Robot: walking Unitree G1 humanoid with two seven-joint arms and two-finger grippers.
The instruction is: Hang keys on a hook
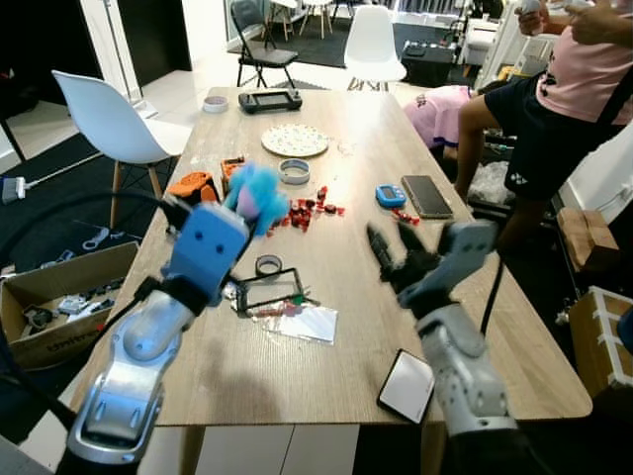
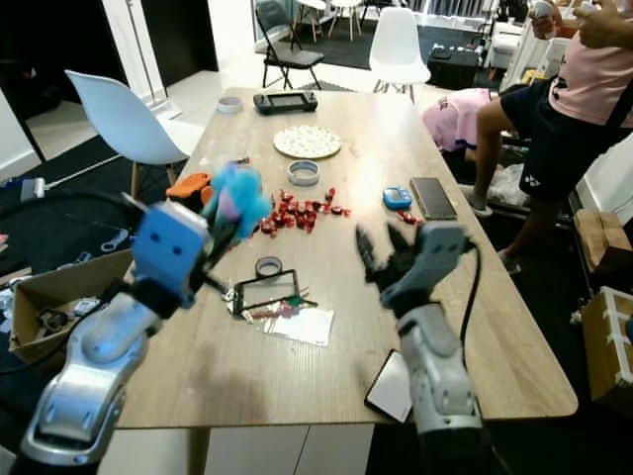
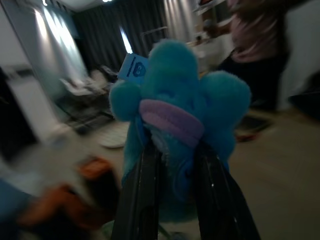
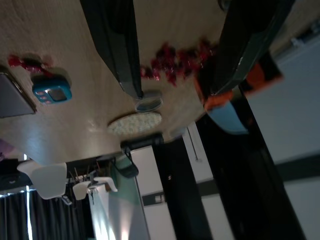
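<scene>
A fluffy blue plush key fob (image 1: pixel 255 196) with a pink-purple patch is held up above the left side of the wooden table (image 1: pixel 346 327). My left gripper (image 1: pixel 240 206) is shut on it. In the left wrist view its two black fingers (image 3: pixel 145 185) squeeze the plush key fob (image 3: pixel 180 110) from both sides. No keys can be made out under the plush. My right gripper (image 1: pixel 394 242) hovers open above the middle of the table, right of the plush and apart from it. The right wrist view has the two fingers (image 4: pixel 117 50) spread wide over the tabletop.
On the table lie red candies (image 1: pixel 302 211), a tape roll (image 1: pixel 268 265), a glass frame (image 1: pixel 269 290), a blue device (image 1: pixel 390 195), a dark phone (image 1: pixel 427 196), a phone (image 1: pixel 406 386) at the front edge and a plate (image 1: pixel 294 140). A white chair (image 1: pixel 109 124) stands left. A person (image 1: pixel 554 89) stands right.
</scene>
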